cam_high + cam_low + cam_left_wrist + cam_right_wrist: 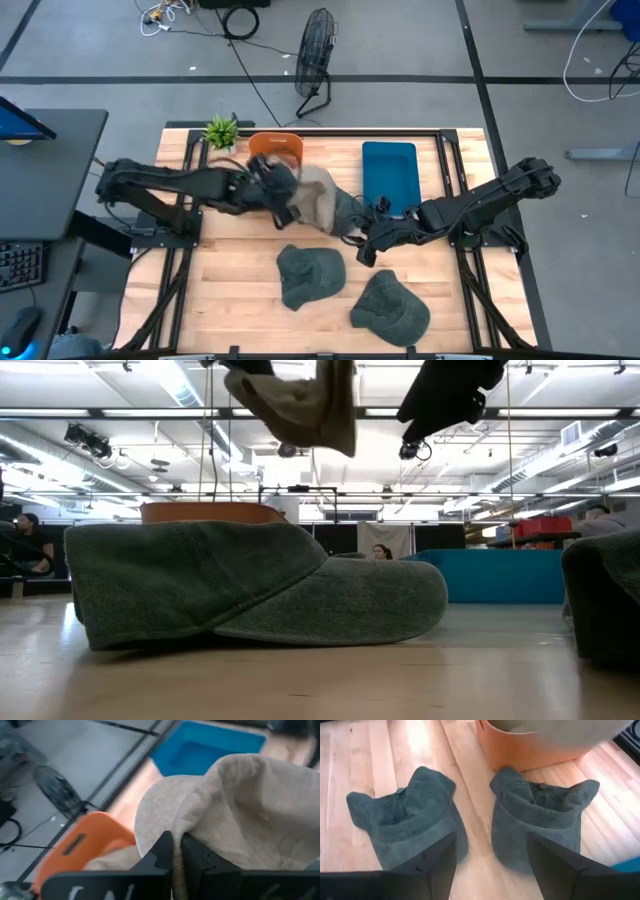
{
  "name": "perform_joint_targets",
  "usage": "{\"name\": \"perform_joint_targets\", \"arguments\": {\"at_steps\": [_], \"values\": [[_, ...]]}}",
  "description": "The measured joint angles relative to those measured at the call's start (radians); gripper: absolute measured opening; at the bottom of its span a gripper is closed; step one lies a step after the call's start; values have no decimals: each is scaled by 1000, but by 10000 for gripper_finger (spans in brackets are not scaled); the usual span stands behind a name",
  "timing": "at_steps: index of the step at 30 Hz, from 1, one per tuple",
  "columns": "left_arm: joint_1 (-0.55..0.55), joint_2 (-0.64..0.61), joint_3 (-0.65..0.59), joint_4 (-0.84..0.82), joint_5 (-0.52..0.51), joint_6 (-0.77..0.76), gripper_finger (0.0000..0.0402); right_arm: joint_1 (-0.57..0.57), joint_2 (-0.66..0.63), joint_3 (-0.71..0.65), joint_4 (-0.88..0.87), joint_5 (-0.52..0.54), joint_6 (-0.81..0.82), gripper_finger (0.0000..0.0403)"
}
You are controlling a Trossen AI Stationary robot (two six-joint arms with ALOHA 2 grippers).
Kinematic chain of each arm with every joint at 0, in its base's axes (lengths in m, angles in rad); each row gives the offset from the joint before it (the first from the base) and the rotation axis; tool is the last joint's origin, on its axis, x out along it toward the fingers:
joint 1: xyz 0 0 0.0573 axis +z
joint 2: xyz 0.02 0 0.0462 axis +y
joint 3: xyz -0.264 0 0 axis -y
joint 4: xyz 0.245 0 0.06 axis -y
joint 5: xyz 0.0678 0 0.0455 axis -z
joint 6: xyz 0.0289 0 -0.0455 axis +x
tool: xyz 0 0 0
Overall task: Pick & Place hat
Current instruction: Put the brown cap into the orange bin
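The left gripper (177, 851) is closed tight on the beige hat (318, 196), holding it in the air beside the orange bin (276, 147). The right gripper (490, 855) hovers partly open above two green hats (310, 275).

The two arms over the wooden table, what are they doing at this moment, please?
The left pincer is shut on a beige cloth hat, holding it in the air beside the orange bin. The right pincer is open, near the hat's other side. Three grey-green caps lie on the wooden table, and a blue tray sits behind.
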Motion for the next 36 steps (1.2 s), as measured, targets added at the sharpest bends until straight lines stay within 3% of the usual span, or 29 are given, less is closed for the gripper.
{"name": "perform_joint_targets", "arguments": {"at_steps": [7,11,20,29,36], "values": [[91,-91,0,-113,-36,-54,18,0,0,0,3,-3,-20,236],[148,-81,0,-207,-31,-47,18,0,0,0,1,-32,-25,236],[238,-61,0,-256,4,-47,18,0,0,-1,-5,-38,-24,236],[264,-58,-3,-300,4,-70,18,0,0,-1,-6,-38,-24,236],[283,-54,-159,-277,7,-159,18,0,0,-1,-6,-38,-24,236]]}}
